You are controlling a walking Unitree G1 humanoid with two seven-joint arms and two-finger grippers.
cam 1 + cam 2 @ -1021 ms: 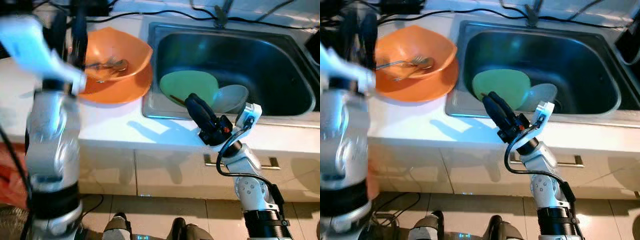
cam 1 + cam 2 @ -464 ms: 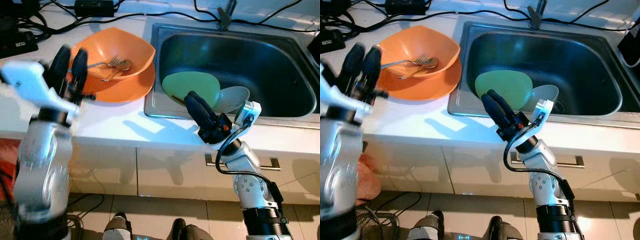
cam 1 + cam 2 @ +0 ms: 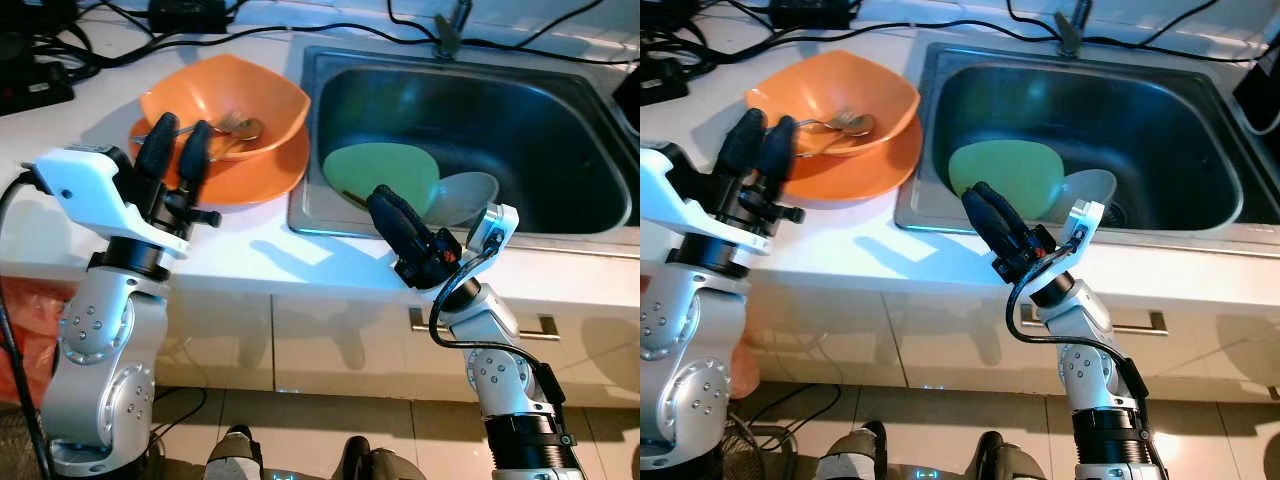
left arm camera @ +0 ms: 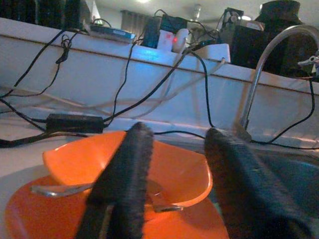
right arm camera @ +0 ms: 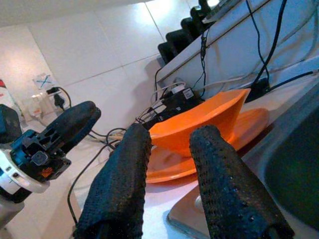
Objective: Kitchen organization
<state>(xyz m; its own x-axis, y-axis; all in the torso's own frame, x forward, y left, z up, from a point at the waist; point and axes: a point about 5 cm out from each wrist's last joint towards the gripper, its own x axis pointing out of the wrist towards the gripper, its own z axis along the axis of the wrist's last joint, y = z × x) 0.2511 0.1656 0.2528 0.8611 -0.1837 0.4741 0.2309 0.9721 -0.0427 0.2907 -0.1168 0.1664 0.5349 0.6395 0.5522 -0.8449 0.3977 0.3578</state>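
The left gripper (image 3: pixel 180 137), fingers spread, is hovering at the near rim of the orange bowl (image 3: pixel 225 100), which is sitting on an orange plate (image 3: pixel 262 178) with a fork (image 3: pixel 820 124) inside. The right gripper (image 3: pixel 382 204), fingers slightly parted, is pointing over the sink (image 3: pixel 560 130) edge beside the green plate (image 3: pixel 385 172).

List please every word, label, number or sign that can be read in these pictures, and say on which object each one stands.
No text can be read.
A small label on the tiled wall carries a blue mark, too blurred to read.
The devices on the ledge behind the counter show a red light but no legible print.
The orange bowl, the green plate and the sink bear no markings.
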